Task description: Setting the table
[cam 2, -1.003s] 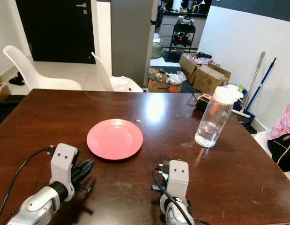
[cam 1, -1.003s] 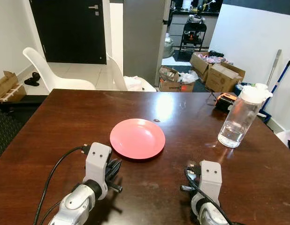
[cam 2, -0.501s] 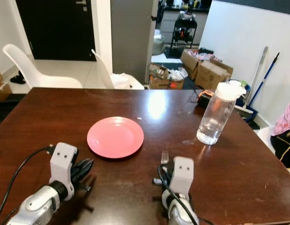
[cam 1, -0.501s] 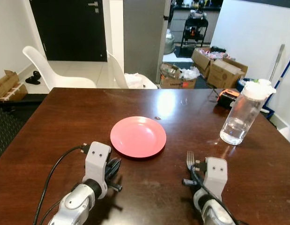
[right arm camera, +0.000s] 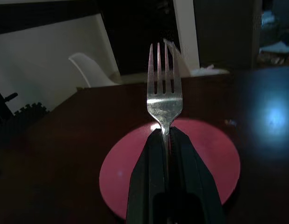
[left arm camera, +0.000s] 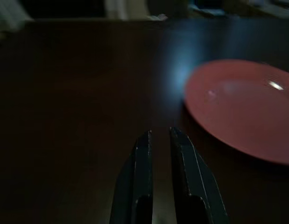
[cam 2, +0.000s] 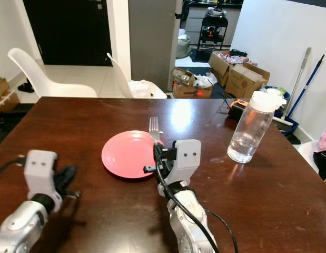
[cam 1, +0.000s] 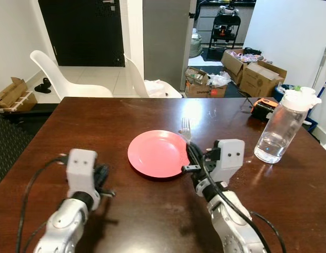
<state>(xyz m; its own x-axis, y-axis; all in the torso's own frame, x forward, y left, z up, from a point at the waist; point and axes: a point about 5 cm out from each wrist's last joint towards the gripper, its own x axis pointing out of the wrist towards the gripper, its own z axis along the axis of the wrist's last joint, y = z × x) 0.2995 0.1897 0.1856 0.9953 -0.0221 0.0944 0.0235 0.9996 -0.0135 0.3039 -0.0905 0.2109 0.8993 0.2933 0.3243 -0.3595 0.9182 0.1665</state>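
Dark table (cam 1: 152, 211): right hand (right arm camera: 165, 135) clamped on fork (right arm camera: 164, 88).

Dark brown wooden table (cam 1: 126, 113): polished, glossy, glare patch beyond pink plate. Round pink plastic plate (cam 1: 155, 155): smooth, slight sheen. Silver metal fork (right arm camera: 165, 91): shiny, reflective, above plate. Clear plastic water bottle (cam 1: 283, 129) right of plate: transparent, white matt lid. White moulded plastic chair (cam 1: 68, 79) beyond table: smooth. Brown cardboard boxes (cam 1: 256, 74): matt.
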